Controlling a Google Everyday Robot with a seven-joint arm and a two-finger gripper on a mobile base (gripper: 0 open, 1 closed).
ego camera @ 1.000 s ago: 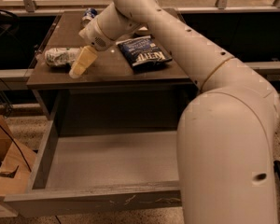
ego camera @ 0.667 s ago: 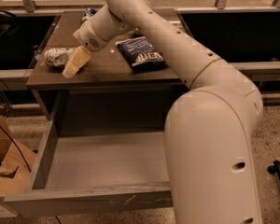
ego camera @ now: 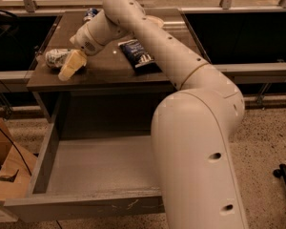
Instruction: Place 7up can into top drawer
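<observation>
The 7up can (ego camera: 56,57), silvery-white with green print, lies on its side at the left end of the brown tabletop (ego camera: 109,70). My gripper (ego camera: 70,64) reaches from the right and sits right beside the can, touching or nearly touching it; its cream finger (ego camera: 71,66) points down to the left. The top drawer (ego camera: 93,168) is pulled open below the table, grey and empty, with a scratched front panel (ego camera: 86,206).
A dark blue snack bag (ego camera: 139,55) lies mid-table. A blue can with a silver top (ego camera: 90,14) stands at the table's back edge. My large white arm (ego camera: 200,142) covers the drawer's right side. A cardboard box (ego camera: 7,168) sits on the floor at left.
My gripper has moved left along the tabletop toward the 7up can. The can has not moved.
</observation>
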